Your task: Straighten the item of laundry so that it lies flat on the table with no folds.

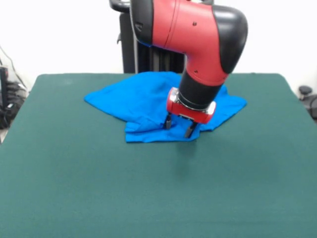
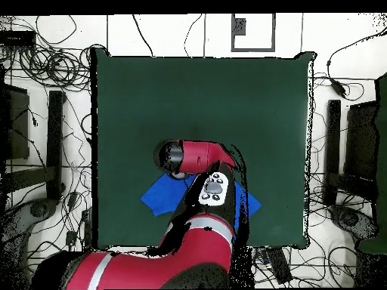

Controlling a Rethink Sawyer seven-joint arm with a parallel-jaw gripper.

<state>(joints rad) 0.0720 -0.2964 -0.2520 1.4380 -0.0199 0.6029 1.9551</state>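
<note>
The item of laundry (image 1: 141, 101) is a bright blue T-shirt, rumpled and folded over itself on the far half of the dark green table (image 1: 148, 188). My gripper (image 1: 178, 127) hangs over the shirt's near edge, its two dark fingers spread apart, tips at or just above the cloth, holding nothing. In the overhead view the red arm covers most of the shirt (image 2: 160, 197); only blue patches show on either side, and the gripper itself is hidden under the wrist there.
The table's green top (image 2: 204, 98) stretches wide beyond the shirt. Cables, stands and equipment (image 2: 45, 136) crowd the floor around the table's sides.
</note>
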